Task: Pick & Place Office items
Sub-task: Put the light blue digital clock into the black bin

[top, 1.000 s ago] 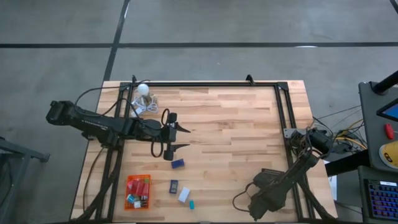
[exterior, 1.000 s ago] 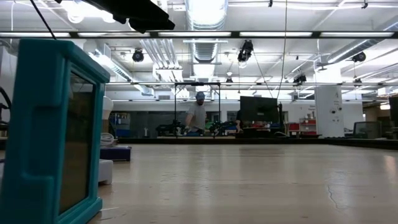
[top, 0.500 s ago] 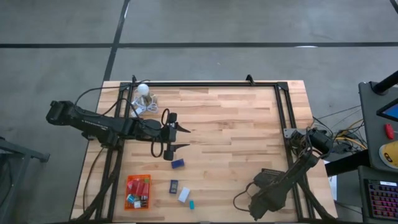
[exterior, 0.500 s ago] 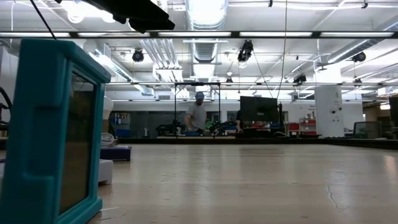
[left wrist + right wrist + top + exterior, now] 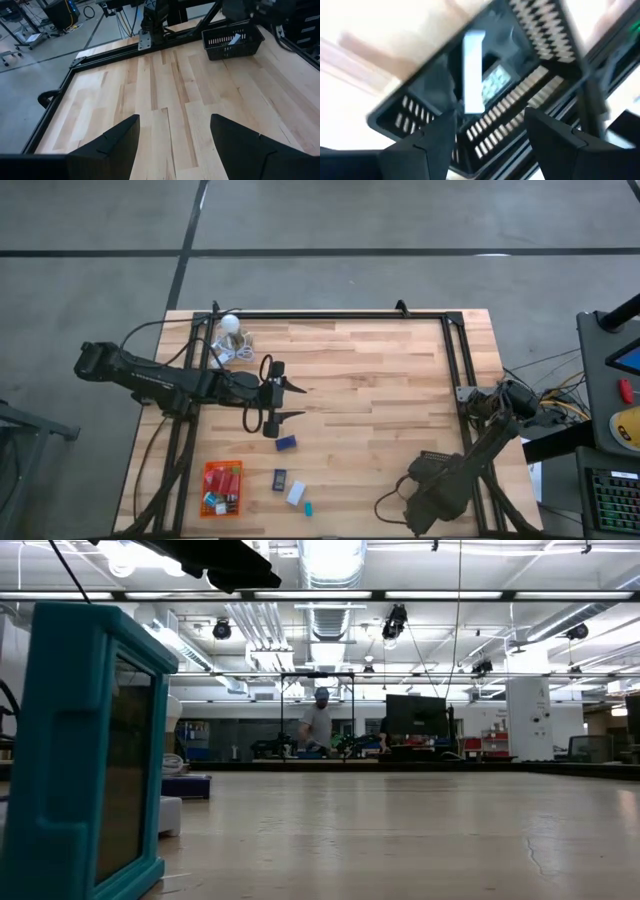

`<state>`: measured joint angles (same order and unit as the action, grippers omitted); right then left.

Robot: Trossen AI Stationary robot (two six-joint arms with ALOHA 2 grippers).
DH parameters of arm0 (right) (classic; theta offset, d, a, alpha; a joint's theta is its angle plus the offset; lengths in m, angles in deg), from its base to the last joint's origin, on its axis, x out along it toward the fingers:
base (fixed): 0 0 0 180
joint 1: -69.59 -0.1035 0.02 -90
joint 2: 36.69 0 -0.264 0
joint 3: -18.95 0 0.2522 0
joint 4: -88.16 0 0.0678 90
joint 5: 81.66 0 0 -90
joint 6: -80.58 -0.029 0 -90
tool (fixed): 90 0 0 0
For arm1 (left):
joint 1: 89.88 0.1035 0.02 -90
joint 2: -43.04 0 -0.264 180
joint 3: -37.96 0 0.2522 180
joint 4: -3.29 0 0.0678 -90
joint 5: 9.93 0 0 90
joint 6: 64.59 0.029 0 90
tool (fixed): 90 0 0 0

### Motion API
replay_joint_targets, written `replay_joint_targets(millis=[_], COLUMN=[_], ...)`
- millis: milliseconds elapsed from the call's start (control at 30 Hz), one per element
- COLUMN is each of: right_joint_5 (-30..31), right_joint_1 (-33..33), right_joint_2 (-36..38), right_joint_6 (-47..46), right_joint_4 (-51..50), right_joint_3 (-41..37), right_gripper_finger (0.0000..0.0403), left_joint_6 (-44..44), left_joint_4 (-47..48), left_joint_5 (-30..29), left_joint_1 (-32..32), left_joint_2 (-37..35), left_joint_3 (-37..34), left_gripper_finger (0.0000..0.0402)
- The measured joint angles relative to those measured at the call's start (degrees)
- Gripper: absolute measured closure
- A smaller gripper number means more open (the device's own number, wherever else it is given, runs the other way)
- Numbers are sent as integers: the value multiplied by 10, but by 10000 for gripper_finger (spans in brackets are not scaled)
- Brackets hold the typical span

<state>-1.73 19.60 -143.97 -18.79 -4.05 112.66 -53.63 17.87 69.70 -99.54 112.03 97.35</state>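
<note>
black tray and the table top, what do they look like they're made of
black tray: probably moulded plastic, matte, judging by its thin slotted walls. Table top: wood, pale joined strips with visible grain and seams, smooth low-sheen finish.

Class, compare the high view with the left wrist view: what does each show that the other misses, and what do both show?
Only the high view shows the orange tray, the loose office items and the white bulb. Only the left wrist view shows a white piece lying inside the black tray. Both show the wooden table and the left gripper with open jaws.
</note>
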Motion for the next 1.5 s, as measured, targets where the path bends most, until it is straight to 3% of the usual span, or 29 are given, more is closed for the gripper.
replay_joint_targets(millis=[100, 367, 567, 700, 933, 1033, 1500], right_joint_5=[68, 357, 450, 478, 475, 474, 478], right_joint_1=[-1, -4, -3, -3, -3, -4, 18], right_joint_2=[19, 63, 71, 71, 70, 70, 70], right_joint_6=[-14, -35, 69, 206, 485, 560, 575], right_joint_4=[-33, -14, 92, 216, 445, 506, 540], right_joint_3=[23, 69, 79, 75, 70, 70, 69], right_gripper_finger=[172, 170, 170, 170, 170, 170, 170], left_joint_6=[0, 0, 8, 34, 11, 13, -57], left_joint_4=[0, 0, 9, 58, 164, 182, 155], left_joint_5=[0, 0, -1, -1, -1, -1, 5], left_joint_1=[0, 0, 0, 0, 0, 0, 0], left_joint_2=[0, 0, -9, -36, -117, -156, -360], left_joint_3=[0, 0, 0, 0, 0, -3, -167], left_gripper_finger=[154, 154, 154, 154, 154, 154, 154])
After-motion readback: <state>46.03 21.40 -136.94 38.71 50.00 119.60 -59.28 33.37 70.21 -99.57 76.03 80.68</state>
